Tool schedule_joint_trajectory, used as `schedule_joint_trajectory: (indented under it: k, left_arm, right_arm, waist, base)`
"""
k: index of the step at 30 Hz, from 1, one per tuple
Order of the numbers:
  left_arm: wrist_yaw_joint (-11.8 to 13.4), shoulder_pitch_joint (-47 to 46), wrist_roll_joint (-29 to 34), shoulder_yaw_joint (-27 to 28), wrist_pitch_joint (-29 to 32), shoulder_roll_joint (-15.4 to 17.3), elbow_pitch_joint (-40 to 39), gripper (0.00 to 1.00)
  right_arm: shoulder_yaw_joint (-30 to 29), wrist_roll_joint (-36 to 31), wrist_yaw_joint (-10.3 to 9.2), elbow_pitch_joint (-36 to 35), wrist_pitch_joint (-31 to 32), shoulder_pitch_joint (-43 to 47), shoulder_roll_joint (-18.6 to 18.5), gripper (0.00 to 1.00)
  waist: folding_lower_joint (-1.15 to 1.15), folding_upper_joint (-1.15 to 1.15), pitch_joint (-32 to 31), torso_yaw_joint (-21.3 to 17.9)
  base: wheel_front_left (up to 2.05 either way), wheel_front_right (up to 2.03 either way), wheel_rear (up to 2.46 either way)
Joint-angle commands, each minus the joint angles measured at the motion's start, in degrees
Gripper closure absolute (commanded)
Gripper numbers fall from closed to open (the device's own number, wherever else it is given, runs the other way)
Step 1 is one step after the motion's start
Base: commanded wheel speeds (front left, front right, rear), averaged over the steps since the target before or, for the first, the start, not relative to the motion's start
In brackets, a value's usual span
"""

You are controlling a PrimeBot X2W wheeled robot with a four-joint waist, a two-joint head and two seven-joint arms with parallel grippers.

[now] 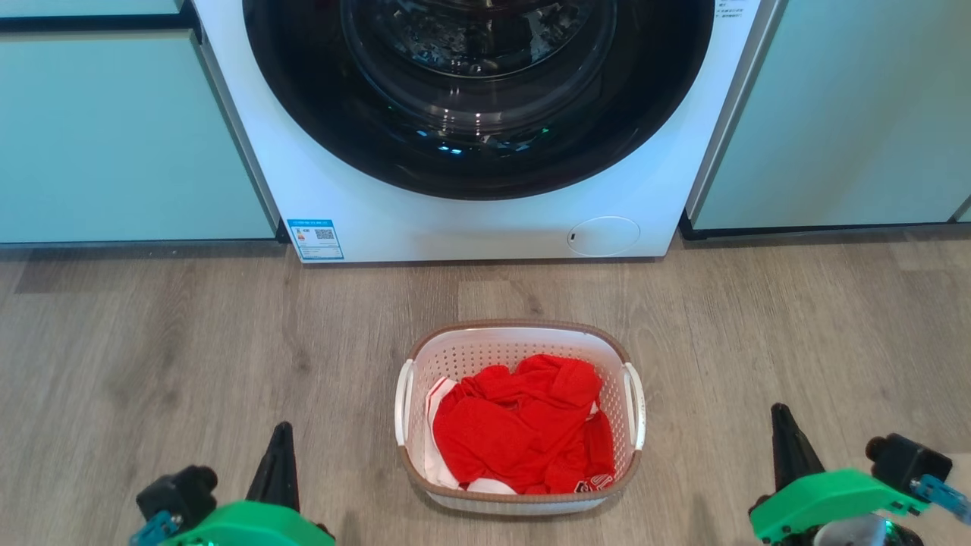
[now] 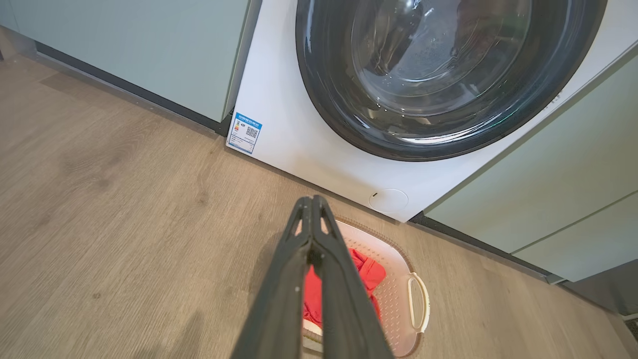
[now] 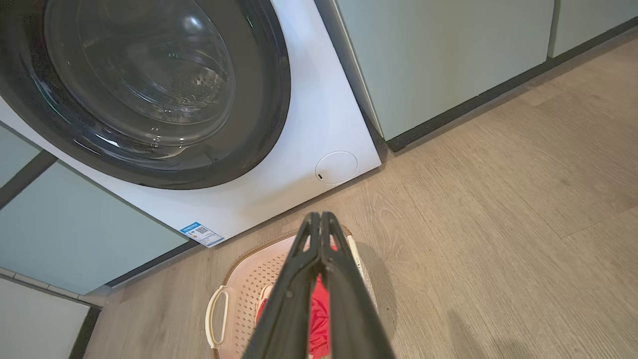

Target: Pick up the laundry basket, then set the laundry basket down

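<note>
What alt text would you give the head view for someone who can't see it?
A small white laundry basket with a brown rim, holding red and white clothes, sits on a wooden floor before a white washing machine. The robot's left tool and right tool, both shut, point up from the bottom corners, clear of the basket.

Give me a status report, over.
Left gripper shut, right gripper shut, both empty. Laundry basket on floor between them, not lifted. Washing machine behind, not blocking.
</note>
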Motion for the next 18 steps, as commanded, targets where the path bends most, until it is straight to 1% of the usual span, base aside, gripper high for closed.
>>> schedule_joint_trajectory:
  k: [1, 15, 16, 18]
  left_arm:
    - [-0.63, -2.86, -1.87, 1.52, 0.57, 0.85, -1.49, 1.00]
    - [-2.09, -4.73, -11.44, 3.27, 2.65, 1.08, -0.67, 1.00]
    - [-2.09, -4.73, -11.44, 3.27, 2.65, 1.08, -0.67, 1.00]
    - [-2.41, -5.13, -13.47, 3.67, 3.11, 1.11, -0.48, 1.00]
  right_arm:
    - [-0.24, 1.90, 0.04, -1.68, 0.40, -3.27, -1.00, 1.00]
    - [-0.96, 11.01, 0.06, -1.59, 2.60, -4.43, -1.23, 1.00]
    - [-0.96, 11.01, 0.06, -1.59, 2.60, -4.43, -1.23, 1.00]
    - [-1.13, 12.95, 0.06, -1.56, 3.08, -4.68, -1.27, 1.00]
  waist:
    - [0.00, 0.00, 0.01, -0.02]
    - [0.00, 0.00, 0.05, -0.24]
    - [0.00, 0.00, 0.05, -0.24]
    - [0.00, 0.00, 0.07, -0.28]
  base:
    - [0.00, 0.00, 0.00]
    - [0.00, 0.00, 0.00]
    - [0.00, 0.00, 0.00]
    - [0.00, 0.00, 0.00]
